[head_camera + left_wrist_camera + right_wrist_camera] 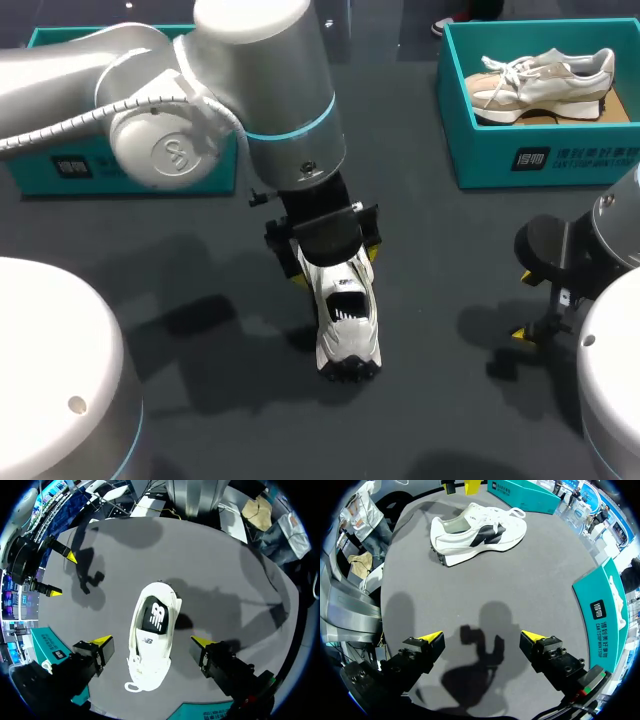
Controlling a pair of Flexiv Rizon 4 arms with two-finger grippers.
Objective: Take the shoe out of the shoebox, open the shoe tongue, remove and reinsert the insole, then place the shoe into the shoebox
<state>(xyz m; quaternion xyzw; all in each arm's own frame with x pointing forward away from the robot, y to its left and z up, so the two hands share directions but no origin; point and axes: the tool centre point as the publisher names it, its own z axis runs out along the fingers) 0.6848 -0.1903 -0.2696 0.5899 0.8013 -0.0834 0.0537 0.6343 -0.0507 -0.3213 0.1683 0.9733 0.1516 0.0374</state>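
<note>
At the right side, the right gripper (pixel 482 636) hangs over the bare dark grey worktop (pixel 430 420) with its yellow-tipped fingers (pixel 431 639) spread wide and nothing between them; well to the left of it, near the middle of the worktop, the white shoe (pixel 347 322) of soft fabric with black side stripes stands upright on its sole, out of any box, heel toward the robot and laced toe pointing away; the left gripper (pixel 152 640) hangs straight above the toe half, its fingers (pixel 101 641) released and straddling the shoe, one on each side, apart from it and touching nothing; the shoe should be light, with a soft upper that gives under pressure and a stiffer lugged sole, so a squeeze across the midfoot just above the sole, or on the padded heel collar, looks safer than pinching the thin fabric higher up; the tongue and loose laces are floppy and likely to slip, so one arm will probably have to steady the shoe; the black insole (pixel 154 616) seen through the opening is probably thin, bendy foam, best caught at its heel edge; farthest off stand a teal cardboard shoebox (pixel 470 150) at the right holding a beige shoe (pixel 540 85), and another teal box (pixel 40 175) at the left, half hidden behind the left arm.
</note>
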